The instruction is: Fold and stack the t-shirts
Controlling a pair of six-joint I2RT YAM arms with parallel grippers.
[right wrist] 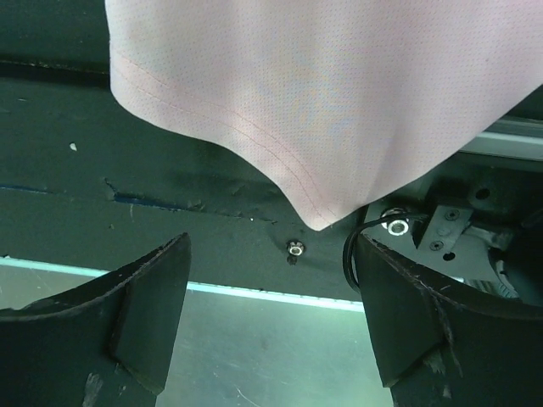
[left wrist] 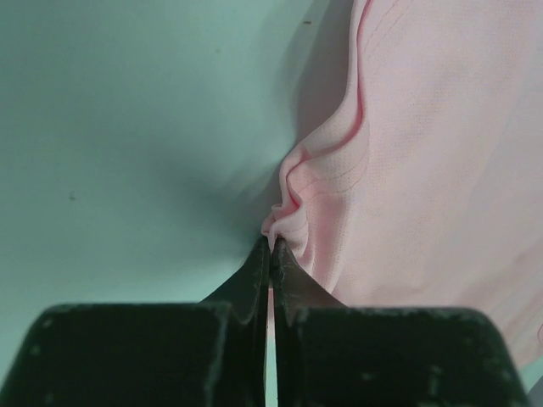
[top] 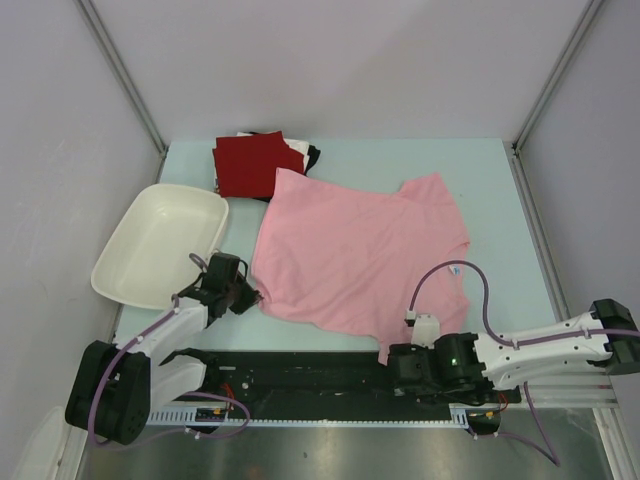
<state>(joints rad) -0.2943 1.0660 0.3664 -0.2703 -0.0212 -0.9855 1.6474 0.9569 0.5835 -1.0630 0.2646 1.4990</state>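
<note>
A folded dark red t-shirt [top: 248, 166] waits at the far edge of the table [top: 485, 175]. The pink t-shirt [top: 350, 250] lies spread in the middle, not yet folded. The left gripper [left wrist: 270, 248] is closed tight on its edge. The right gripper [right wrist: 271, 254] stands wide open around its near corner and holds nothing.

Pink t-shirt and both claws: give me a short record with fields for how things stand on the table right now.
pink t-shirt: spread out mid-table, unfolded, near corner hanging over the table's near edge
left claw: shut, pinching the pink t-shirt's left edge, cloth bunched at the tips
right claw: open, at the hanging corner, not gripping it
folded stack: far left of the table, dark red on top, white and black edges showing beneath
white tub: at the table's left edge
</note>
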